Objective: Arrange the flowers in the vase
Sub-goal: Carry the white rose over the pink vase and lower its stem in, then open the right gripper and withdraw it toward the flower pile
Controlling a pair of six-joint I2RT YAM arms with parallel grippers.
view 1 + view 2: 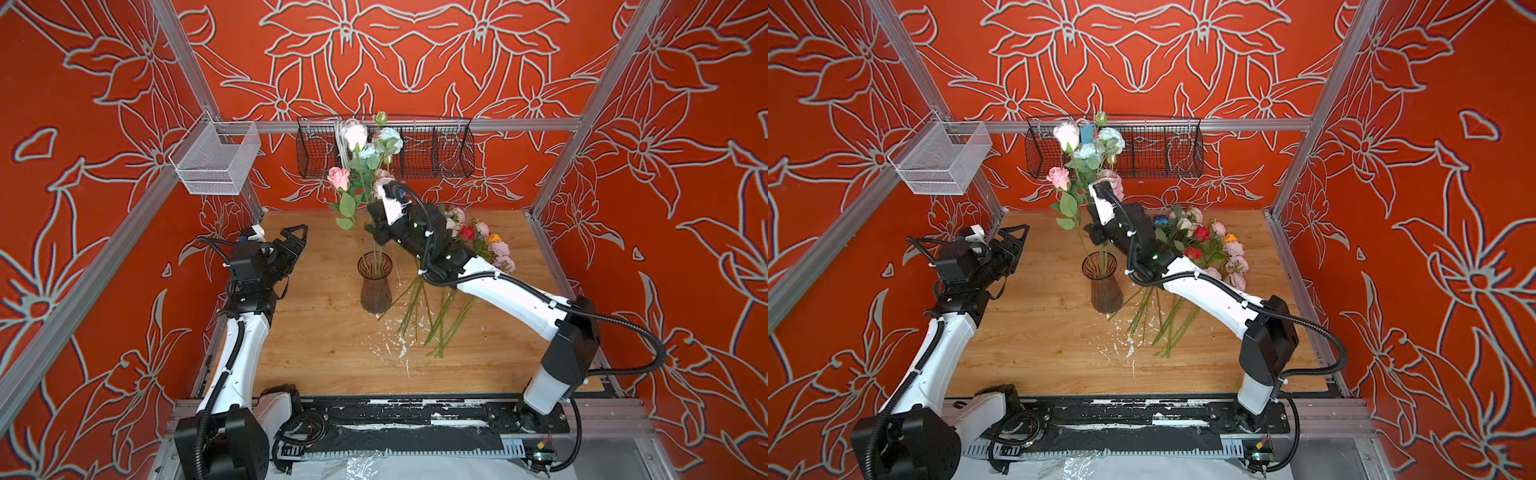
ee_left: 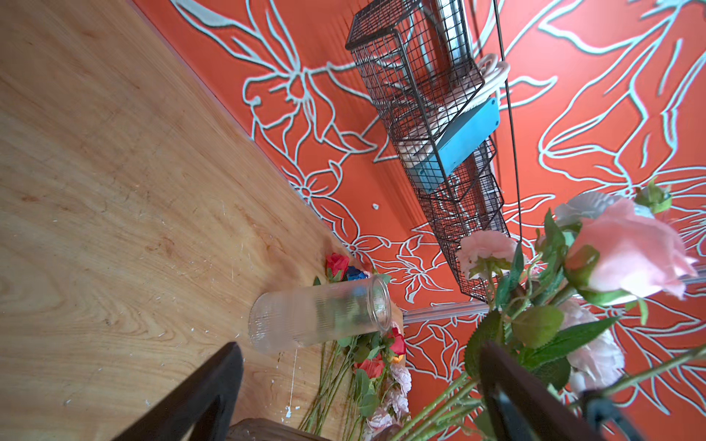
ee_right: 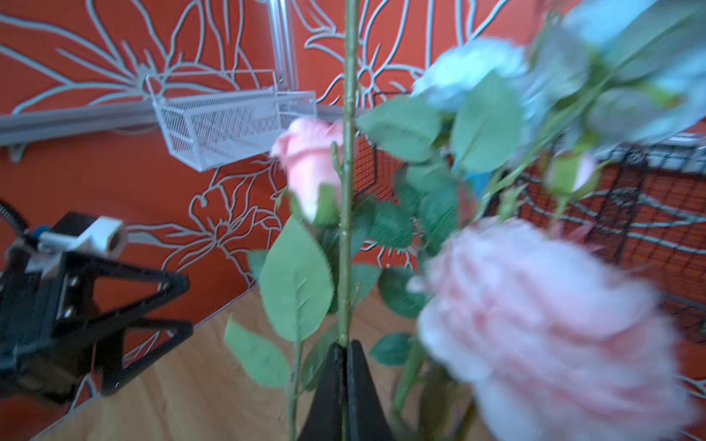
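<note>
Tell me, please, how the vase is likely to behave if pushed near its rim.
The vase looks tall and narrow, with long flowers leaning out, so it would probably tip. It appears to be ribbed glass: likely rigid and breakable.

The left arm (image 1: 245,345) stands bent at the left of both top views, the left gripper (image 1: 300,240) spread wide and holding nothing. The right arm (image 1: 511,291) reaches to the centre, the right gripper (image 3: 345,345) pinched on a flower stem (image 3: 347,229).

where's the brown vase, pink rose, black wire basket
brown vase (image 1: 376,293), in a top view, ribbed body
pink rose (image 1: 338,178), in a top view, flower head
black wire basket (image 1: 453,160), in a top view, front mesh
</note>
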